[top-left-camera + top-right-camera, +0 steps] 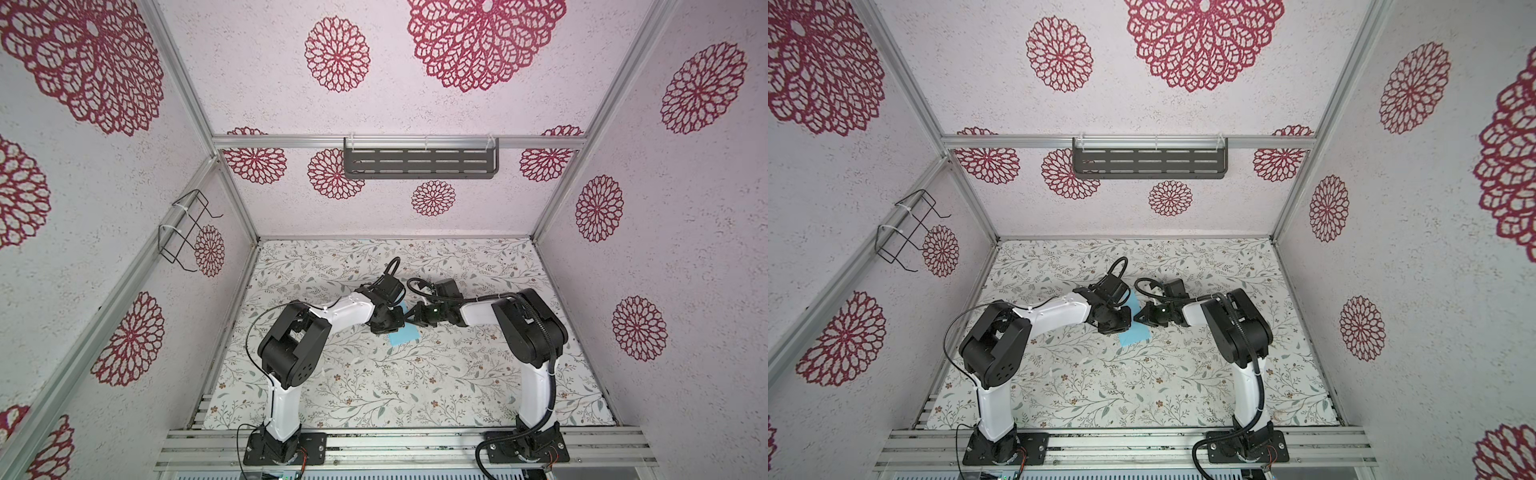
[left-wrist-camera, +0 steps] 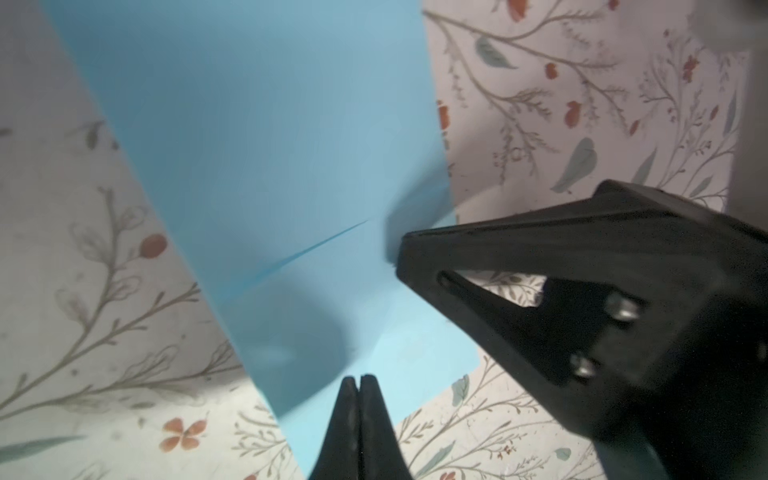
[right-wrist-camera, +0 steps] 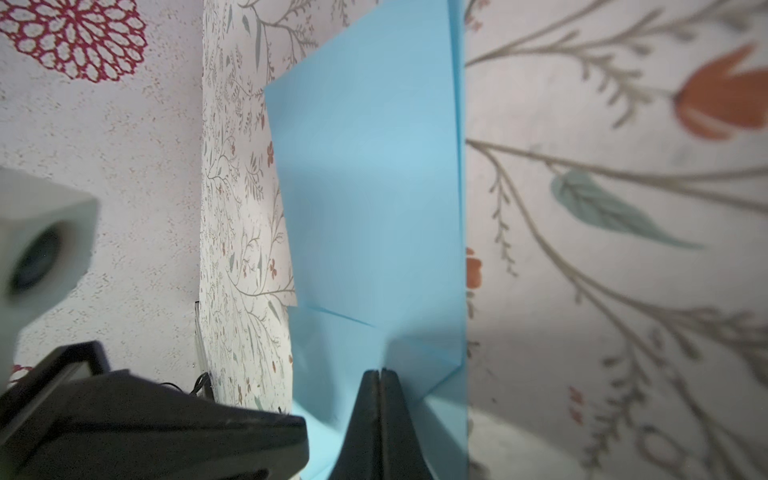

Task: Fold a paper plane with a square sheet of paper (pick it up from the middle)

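Note:
The square sheet of paper is light blue and lies mid-table on the floral mat, partly hidden under both wrists. In the left wrist view the paper bends up along a short crease. That crease runs to the tip of my right gripper. My right gripper is shut on the paper, and folds spread out from its tips. My left gripper is shut. Its tips are over the paper's near corner, with nothing seen between them. No paper plane shape shows.
The floral mat covers the table between patterned walls. A dark slotted shelf hangs on the back wall and a wire rack on the left wall. Aluminium rails carry both arm bases along the front edge.

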